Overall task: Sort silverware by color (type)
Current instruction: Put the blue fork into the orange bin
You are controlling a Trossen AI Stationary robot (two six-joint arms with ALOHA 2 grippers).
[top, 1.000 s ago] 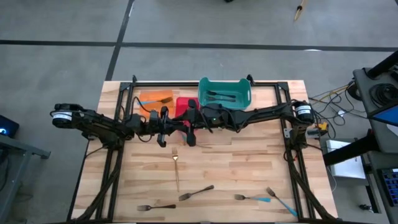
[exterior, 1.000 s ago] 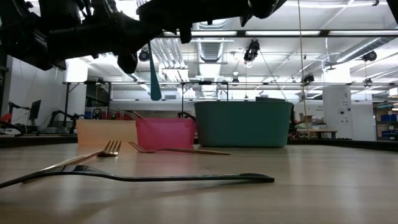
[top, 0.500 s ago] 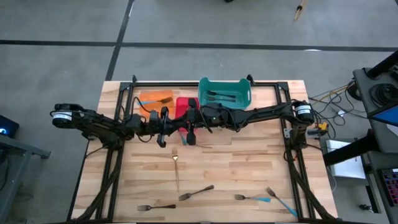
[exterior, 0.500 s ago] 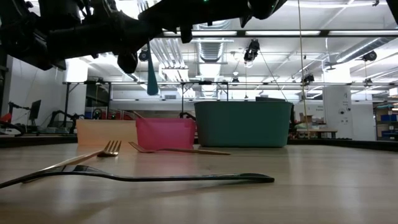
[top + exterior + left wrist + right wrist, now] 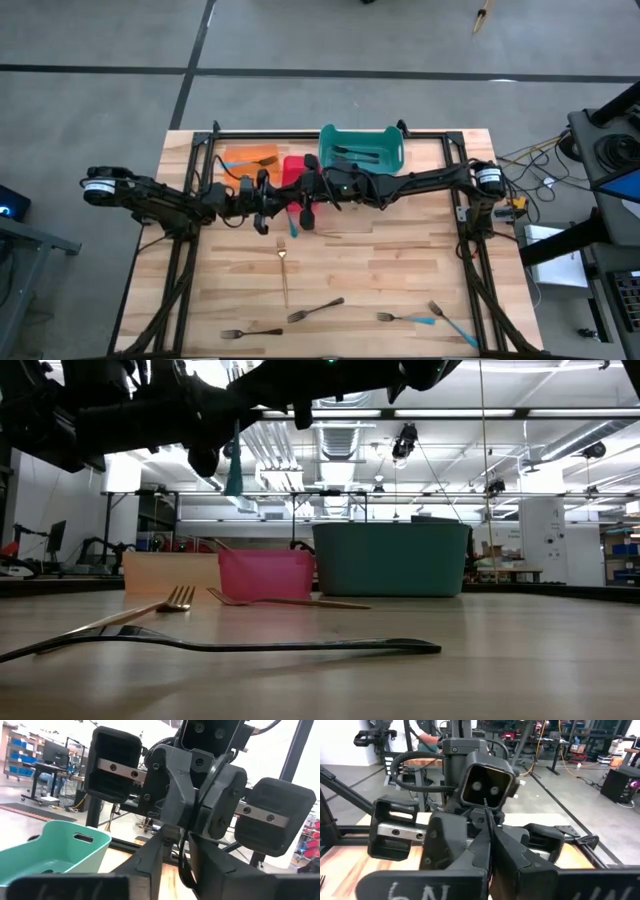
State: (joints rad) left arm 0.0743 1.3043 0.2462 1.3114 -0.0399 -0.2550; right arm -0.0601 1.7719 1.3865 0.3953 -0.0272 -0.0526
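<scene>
We are passing a blue fork [image 5: 293, 217] between grippers: right gripper [image 5: 303, 212] pinching it, left gripper [image 5: 262, 214] loosening; six forks [image 5: 316, 310] are waiting.

Lab: ceiling ducts [image 5: 340, 440], workbenches [image 5: 47, 770]

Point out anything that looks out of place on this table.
One blue-handled fork hangs handle-down in mid-air, pinched in the right pincer, with the left pincer close beside it, in front of the red bin. It looks like a handover, not a fault. Loose forks lie unsorted near the table's front edge.
</scene>
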